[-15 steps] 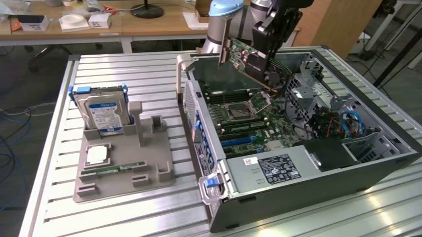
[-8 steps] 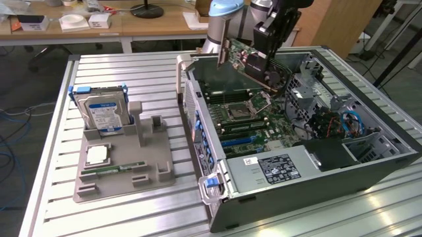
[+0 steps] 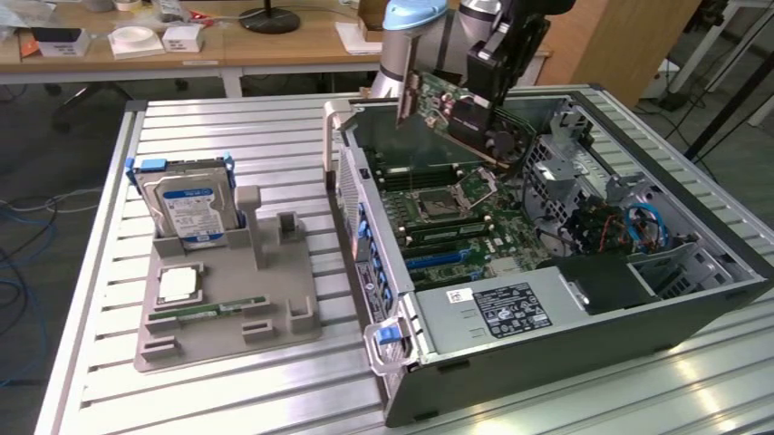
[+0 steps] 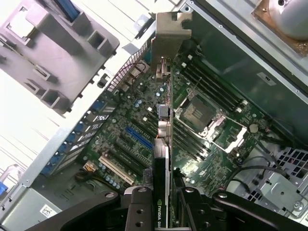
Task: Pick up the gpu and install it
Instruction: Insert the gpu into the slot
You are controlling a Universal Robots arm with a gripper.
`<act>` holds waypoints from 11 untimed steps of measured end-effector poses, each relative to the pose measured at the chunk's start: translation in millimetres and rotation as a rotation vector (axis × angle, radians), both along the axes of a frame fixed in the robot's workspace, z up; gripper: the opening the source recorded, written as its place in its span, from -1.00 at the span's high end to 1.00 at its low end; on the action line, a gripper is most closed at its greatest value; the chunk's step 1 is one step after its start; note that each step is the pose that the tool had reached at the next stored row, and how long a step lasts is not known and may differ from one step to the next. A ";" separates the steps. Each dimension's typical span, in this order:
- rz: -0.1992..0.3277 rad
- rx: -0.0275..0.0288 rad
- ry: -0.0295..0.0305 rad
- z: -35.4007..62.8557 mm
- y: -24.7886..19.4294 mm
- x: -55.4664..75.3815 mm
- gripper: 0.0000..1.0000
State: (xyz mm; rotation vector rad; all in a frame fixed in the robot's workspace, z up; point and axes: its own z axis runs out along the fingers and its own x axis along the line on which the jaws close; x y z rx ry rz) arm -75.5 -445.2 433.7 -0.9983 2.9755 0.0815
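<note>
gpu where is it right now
The gpu is in the gripper, held over the open computer case toward its far end in the exterior view, above the motherboard beside the CPU socket, not yet in a slot.

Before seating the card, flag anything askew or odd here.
The thin green circuit-board card with silver bracket hangs tilted in the claw above the open dark metal computer case. The metal frame of the square processor socket stands flipped open.

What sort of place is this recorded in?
Probably a robotics lab or workshop: an open computer case lies on a slatted aluminium table beside a grey parts fixture with a hard drive, wooden desks stand behind, and the gripper holds the gpu over the case.
</note>
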 end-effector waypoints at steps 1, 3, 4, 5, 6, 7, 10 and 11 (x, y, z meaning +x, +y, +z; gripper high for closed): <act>0.005 0.0000 0.0000 0.0 0.0 0.0 0.47; 0.016 0.0000 0.0000 0.0 0.0 0.0 0.47; 0.021 0.0000 0.0000 0.0 0.0 0.0 0.47; 0.027 0.0000 0.0000 0.0 0.0 0.0 0.47; 0.032 0.0000 0.0000 0.0 0.0 0.0 0.47; 0.038 0.0000 0.0000 0.0 0.0 0.0 0.47; 0.054 0.0000 0.0000 0.0 0.0 0.0 0.47; 0.060 0.0000 0.0000 0.0 0.0 0.0 0.47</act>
